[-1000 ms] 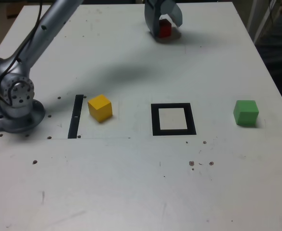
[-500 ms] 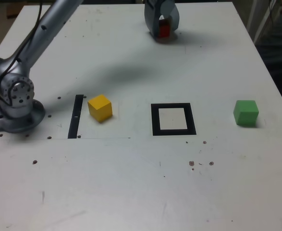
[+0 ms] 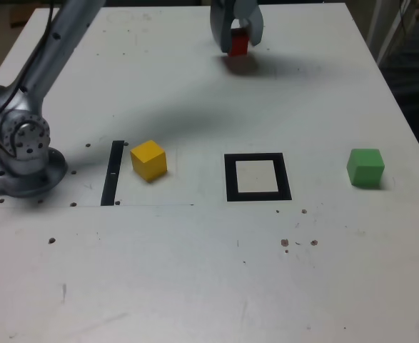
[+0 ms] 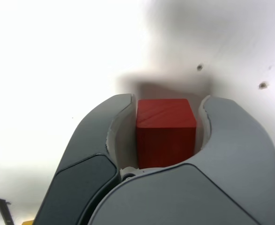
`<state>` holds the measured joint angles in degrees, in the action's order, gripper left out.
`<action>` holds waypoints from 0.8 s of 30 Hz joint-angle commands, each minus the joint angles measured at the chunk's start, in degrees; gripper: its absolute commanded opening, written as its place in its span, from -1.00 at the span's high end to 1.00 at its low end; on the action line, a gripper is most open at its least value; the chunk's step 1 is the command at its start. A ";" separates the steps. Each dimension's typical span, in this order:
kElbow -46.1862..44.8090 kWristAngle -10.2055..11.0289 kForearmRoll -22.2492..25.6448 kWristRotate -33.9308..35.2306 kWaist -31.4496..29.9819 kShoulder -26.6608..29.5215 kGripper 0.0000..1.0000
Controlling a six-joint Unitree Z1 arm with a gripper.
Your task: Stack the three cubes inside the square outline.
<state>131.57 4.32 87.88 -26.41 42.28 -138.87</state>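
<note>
My gripper [image 3: 236, 39] is at the far side of the table, shut on the red cube [image 3: 238, 43], which hangs slightly above its shadow on the tabletop. The wrist view shows that red cube [image 4: 166, 132] clamped between both grey fingers [image 4: 104, 140]. The yellow cube [image 3: 148, 159] rests on the table at the exterior view's left, beside a thin black strip. The green cube [image 3: 365, 168] sits at the exterior view's right. Between them lies the square outline [image 3: 258, 176], black with a white centre and nothing in it.
The arm's base [image 3: 20, 153] stands at the exterior view's left edge, with the arm reaching over the table's back left. A thin black strip [image 3: 113, 172] lies just left of the yellow cube. Table edges run along the right and far sides.
The jaws have shut on the red cube and lifted it a little off the table. The yellow and green cubes have not moved.
</note>
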 commanded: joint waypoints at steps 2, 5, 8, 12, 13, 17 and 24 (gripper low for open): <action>-5.83 -0.35 -2.63 -0.03 -1.69 4.80 0.44; -12.72 -1.08 -6.01 0.38 -3.36 8.92 0.44; -18.72 -1.64 -8.83 1.24 -5.07 12.51 0.44; -25.68 -1.78 -11.73 2.97 -7.65 17.15 0.44; -27.19 -1.79 -12.30 3.44 -8.34 18.26 0.44; -31.69 -1.90 -13.93 5.03 -10.73 21.72 0.44; -39.56 -2.15 -16.65 9.81 -18.74 27.58 0.44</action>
<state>92.38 2.25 71.46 -16.96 24.06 -111.89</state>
